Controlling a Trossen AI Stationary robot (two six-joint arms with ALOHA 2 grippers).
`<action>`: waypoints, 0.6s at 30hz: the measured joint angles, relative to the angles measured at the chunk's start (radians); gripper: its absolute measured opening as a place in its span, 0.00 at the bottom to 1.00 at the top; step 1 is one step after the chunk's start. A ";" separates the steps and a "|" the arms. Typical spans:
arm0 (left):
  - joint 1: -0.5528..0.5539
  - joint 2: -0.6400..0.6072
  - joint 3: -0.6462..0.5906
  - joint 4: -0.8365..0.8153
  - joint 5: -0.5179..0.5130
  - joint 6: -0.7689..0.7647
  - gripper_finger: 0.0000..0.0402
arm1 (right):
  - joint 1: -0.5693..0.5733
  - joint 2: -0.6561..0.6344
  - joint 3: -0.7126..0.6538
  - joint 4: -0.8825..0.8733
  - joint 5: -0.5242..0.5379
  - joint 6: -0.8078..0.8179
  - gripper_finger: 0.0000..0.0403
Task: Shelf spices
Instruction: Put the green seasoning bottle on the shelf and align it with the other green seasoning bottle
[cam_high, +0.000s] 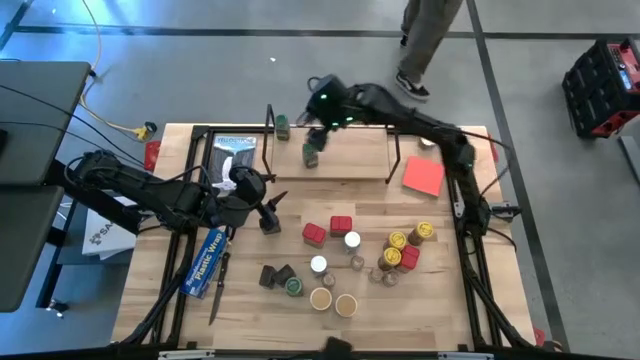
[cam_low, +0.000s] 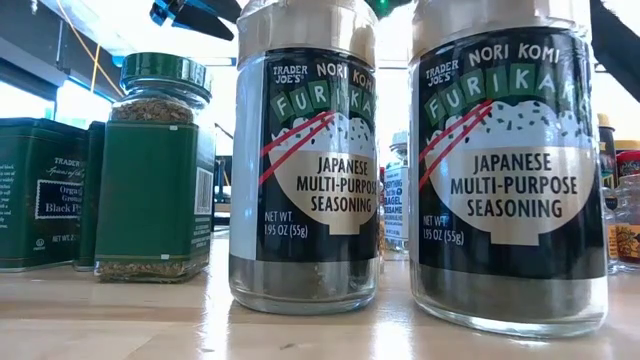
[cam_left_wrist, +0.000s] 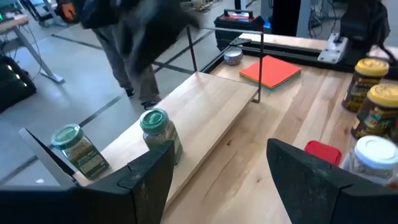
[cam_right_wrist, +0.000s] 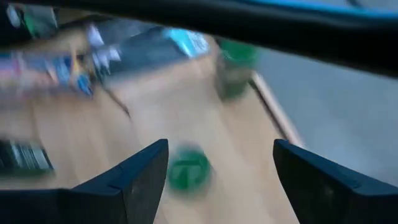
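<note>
Fingers on the right gripper (cam_high: 318, 128) look spread and empty from overhead, hanging over the left end of the shelf (cam_high: 350, 165), right above a green-lidded jar (cam_high: 310, 155) that stands on the board. A second green jar (cam_high: 283, 126) stands near it at the shelf's back corner. The left gripper (cam_high: 268, 215) waits over the tabletop (cam_high: 450, 300) just beside the blue wrap box (cam_high: 208, 258), fingers apart with nothing between them. Most of the spices (cam_high: 350, 262) are bunched in front of the shelf, near the red card (cam_high: 424, 176).

Low view: just two furikake jars (cam_low: 304, 170) up close, a green-labelled jar (cam_low: 157, 170) and a green tin (cam_low: 40, 195). No help for the shelf end.

Left wrist view: both green-lidded jars (cam_left_wrist: 160, 134) upright on the board, apart from each other, lots of bare wood to the side of them. Left fingers (cam_left_wrist: 149, 180) wide.

Right wrist view: blurry, but the green lid (cam_right_wrist: 188, 171) sits between the open right fingers (cam_right_wrist: 140, 174), seen from above.

My take: if this is a release, lift straight up so a pad doesn't clip the lid and tip the jar. Then pack the next jars close along the row, since about twenty have to fit.
</note>
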 joint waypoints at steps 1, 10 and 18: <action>0.000 0.003 0.000 0.007 -0.004 -0.012 0.62 | 0.013 -0.036 0.000 -0.056 0.032 -0.034 0.70; 0.086 0.079 0.004 0.285 0.063 0.077 0.62 | 0.186 -0.353 -0.032 -0.345 0.130 -0.103 0.70; 0.217 0.234 0.202 0.151 0.224 0.110 0.62 | 0.390 -0.781 -0.539 -0.145 0.258 0.069 0.70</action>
